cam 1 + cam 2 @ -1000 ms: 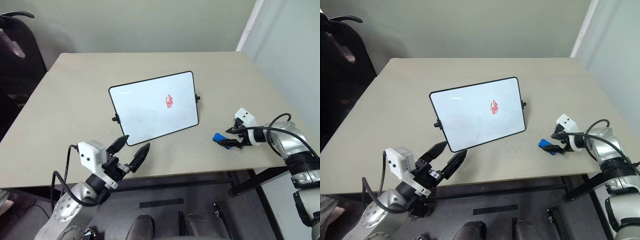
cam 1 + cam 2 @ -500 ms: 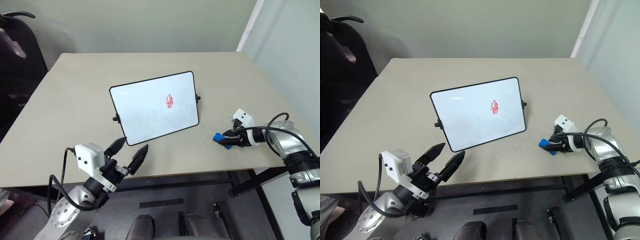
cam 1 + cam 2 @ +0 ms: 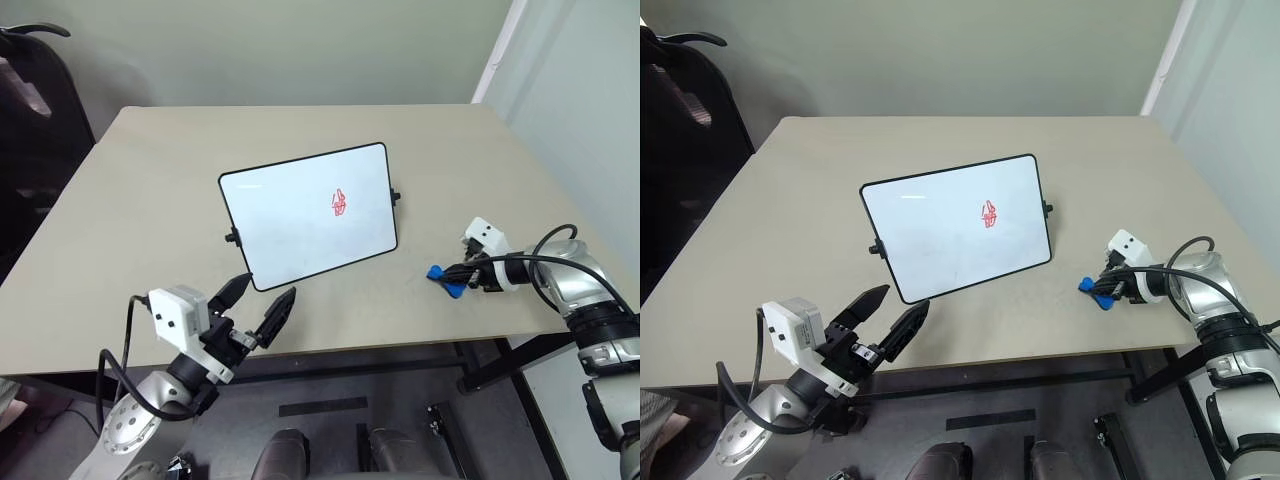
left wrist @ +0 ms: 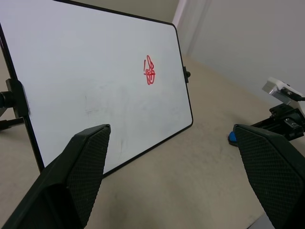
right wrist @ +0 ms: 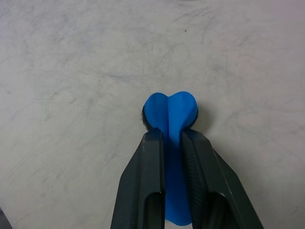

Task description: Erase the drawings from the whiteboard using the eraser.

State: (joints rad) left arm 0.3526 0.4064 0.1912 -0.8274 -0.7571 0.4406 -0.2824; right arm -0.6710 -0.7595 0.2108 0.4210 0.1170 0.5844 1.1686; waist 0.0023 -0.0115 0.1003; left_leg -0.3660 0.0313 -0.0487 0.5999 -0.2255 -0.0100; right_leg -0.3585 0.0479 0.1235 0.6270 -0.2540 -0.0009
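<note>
Right wrist view shows the right claw (image 5: 172, 143) pinched tight on the eraser (image 5: 170, 112), its two black fingers squeezing the blue block so that its free end bulges into two lobes against the tabletop (image 5: 71, 71). From the head camera, that eraser (image 3: 438, 276) sits near the tabletop's right edge, well apart from the whiteboard (image 3: 300, 220), which stands tilted near the middle. The drawings (image 3: 339, 203), a small red scribble, mark the board's right half. The left claw (image 3: 262, 305) hovers off the tabletop's near edge, its fingers spread and empty, pointing toward the board's lower corner.
</note>
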